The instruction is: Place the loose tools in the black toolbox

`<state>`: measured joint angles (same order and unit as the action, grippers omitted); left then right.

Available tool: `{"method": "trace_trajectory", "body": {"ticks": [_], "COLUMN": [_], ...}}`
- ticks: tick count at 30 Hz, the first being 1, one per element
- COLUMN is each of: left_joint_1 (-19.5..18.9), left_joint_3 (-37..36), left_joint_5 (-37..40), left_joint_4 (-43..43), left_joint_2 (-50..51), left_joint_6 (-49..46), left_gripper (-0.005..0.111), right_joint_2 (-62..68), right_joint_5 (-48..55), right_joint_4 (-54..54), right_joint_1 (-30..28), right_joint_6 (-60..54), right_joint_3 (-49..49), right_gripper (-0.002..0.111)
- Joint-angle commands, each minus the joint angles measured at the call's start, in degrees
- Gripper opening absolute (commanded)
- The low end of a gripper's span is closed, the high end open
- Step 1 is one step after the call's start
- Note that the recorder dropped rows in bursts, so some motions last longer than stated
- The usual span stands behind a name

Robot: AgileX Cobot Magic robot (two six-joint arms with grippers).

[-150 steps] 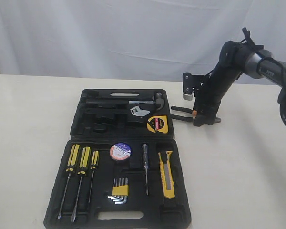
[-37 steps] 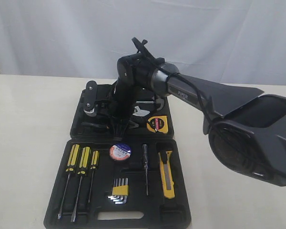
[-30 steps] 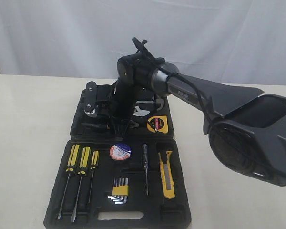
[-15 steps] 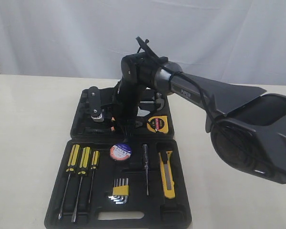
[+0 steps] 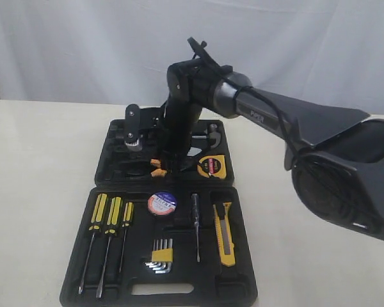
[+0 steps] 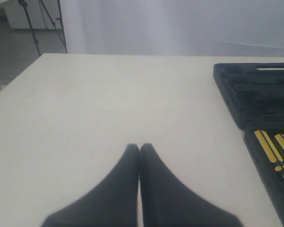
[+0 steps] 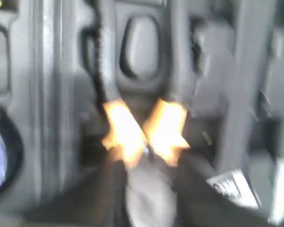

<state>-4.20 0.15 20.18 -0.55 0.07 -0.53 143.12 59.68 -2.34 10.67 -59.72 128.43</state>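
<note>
The right arm [image 5: 269, 118] had dark grey rounded links, a silver band and small white lettering; a black cable [image 5: 195, 45] looped above its upper-centre joint. Two blurred black tapered fingers [image 6: 118, 189] filled the left wrist view's lower centre.

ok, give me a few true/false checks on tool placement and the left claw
1. The yellow-and-black tape measure sits in the far half of the large black plastic toolbox. True.
2. The left claw is shut over the cream table. True.
3. The yellow utility knife lies on the table outside the case. False: it rests in the near half, right side.
4. The orange-and-black-handled pliers lie on the table. False: they are in the far half, left of the tape measure.
</note>
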Motion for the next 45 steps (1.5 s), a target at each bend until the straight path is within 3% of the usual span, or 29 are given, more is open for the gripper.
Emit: {"method": "trace_trajectory", "body": {"ticks": [1,18,26,30,38,45], "left_joint_1": [0.27,0.27,0.27,0.27,0.27,0.27], "left_joint_3": [-0.15,-0.15,-0.15,-0.15,-0.15,-0.15], "left_joint_5": [-0.57,-0.57,-0.57,-0.57,-0.57,-0.57], "left_joint_4": [0.55,0.55,0.55,0.55,0.55,0.55], "left_joint_2": [-0.07,-0.07,-0.07,-0.07,-0.07,-0.07], "left_joint_6": [0.11,0.11,0.11,0.11,0.11,0.11], "left_gripper": [0.0,0.0,0.0,0.0,0.0,0.0], "right_joint_2": [-2.5,-4.23,-13.31,-21.6,-42.86,-51.42], "right_joint_5": [3.49,10.28,10.28,10.28,10.28,10.28], "right_joint_4": [-5.94,-11.39,-8.89,-8.62,-11.56,-13.1], "right_joint_1": [-4.69,-6.57,-7.07,-7.18,-7.05,-7.05], "right_joint_6": [2.35,3.94,4.72,8.9,17.37,21.48], "right_joint_3": [0.12,0.12,-1.72,-8.26,-31.39,-39.35], "right_gripper": [0.0,0.0,0.0,0.0,0.0,0.0]}}
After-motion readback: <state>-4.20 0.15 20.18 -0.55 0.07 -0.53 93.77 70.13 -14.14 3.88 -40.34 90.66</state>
